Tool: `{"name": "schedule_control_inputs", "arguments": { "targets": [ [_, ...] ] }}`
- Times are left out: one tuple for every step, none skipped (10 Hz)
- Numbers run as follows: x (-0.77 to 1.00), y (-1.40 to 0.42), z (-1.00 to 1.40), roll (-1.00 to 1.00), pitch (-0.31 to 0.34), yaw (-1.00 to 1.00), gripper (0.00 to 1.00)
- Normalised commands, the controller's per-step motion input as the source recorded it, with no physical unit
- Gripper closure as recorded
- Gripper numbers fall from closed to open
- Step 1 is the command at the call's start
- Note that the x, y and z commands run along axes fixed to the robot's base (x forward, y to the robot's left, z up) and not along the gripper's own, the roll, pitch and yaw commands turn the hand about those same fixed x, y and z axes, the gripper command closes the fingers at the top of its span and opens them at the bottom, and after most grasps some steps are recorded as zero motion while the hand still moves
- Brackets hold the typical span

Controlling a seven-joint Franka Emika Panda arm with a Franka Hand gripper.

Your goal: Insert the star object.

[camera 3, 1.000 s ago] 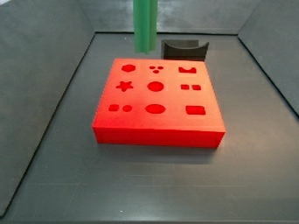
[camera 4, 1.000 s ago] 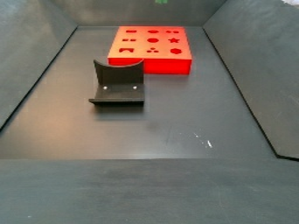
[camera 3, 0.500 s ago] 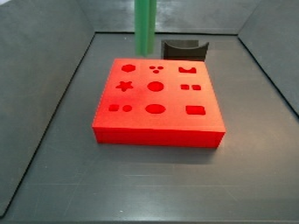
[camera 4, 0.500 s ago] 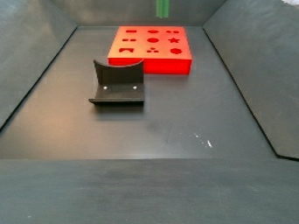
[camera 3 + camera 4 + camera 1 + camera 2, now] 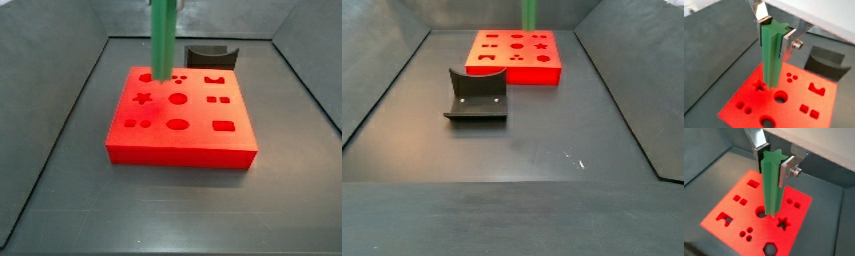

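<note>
While my gripper (image 5: pixel 773 31) clamps peg (image 5: pixel 771 55) upright above block (image 5: pixel 181 114), tip hangs near star hole (image 5: pixel 140 98), not in it. Risk: star points misaligned with hole, tip lands on face, jams; peg could slip or tilt between pads.

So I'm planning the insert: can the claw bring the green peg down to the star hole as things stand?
Probably yes. The claw holds the green peg upright above the red block; nothing covers the star hole, and the fixture stands apart from the block.
</note>
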Motion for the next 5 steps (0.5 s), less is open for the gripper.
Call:
{"name": "schedule_control_inputs", "arguments": {
  "targets": [
    [-0.33, 0.0, -0.16, -0.28, -0.177, -0.53, 1.0],
    [-0.38, 0.07, -0.21, -0.37, -0.264, -0.37, 1.0],
    [-0.43, 0.13, -0.14, -0.41, -0.301, -0.19, 1.0],
    [-0.31, 0.01, -0.01, -0.37, -0.293, -0.05, 1.0],
    [0.05, 0.0, 0.0, -0.1, -0.02, 0.0, 1.0]
  ]
}}
